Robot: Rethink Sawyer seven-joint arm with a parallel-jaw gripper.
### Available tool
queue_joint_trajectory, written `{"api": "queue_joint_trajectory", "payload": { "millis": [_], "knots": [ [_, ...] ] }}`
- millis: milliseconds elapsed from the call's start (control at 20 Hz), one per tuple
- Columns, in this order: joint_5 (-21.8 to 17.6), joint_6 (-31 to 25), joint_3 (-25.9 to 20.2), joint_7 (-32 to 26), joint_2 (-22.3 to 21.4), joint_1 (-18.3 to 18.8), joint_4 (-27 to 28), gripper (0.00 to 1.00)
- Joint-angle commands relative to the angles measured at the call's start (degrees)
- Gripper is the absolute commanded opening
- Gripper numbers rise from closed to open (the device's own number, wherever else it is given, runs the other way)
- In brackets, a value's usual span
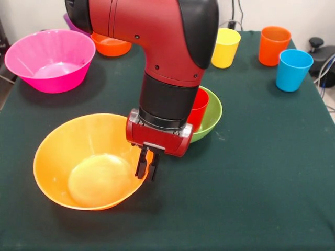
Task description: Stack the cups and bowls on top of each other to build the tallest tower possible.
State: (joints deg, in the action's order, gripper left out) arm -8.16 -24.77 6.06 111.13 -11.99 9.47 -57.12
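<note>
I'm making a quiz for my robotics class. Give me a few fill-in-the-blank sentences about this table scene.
1. The red cup stands in the ____ bowl.
2. The end effector hangs at the rim of the ____ bowl.
3. The cup between the yellow cup and the blue cup is ____.

Missing words: green; yellow-orange; orange

A dark green cloth (251, 178) covers the table. A pale wall (309, 13) stands far behind, with black cables (238, 13) and dark gear (320, 52) at far right.
</note>
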Motion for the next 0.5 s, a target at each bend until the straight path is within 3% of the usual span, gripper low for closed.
{"api": "queue_joint_trajectory", "payload": {
  "millis": [50, 500],
  "knots": [
    [-0.53, 4.71, -7.41, 4.44, 7.43, 0.77, -7.07, 1.00],
    [-0.47, 4.50, -6.45, 4.07, 7.63, 0.05, -6.51, 1.00]
  ]
}}
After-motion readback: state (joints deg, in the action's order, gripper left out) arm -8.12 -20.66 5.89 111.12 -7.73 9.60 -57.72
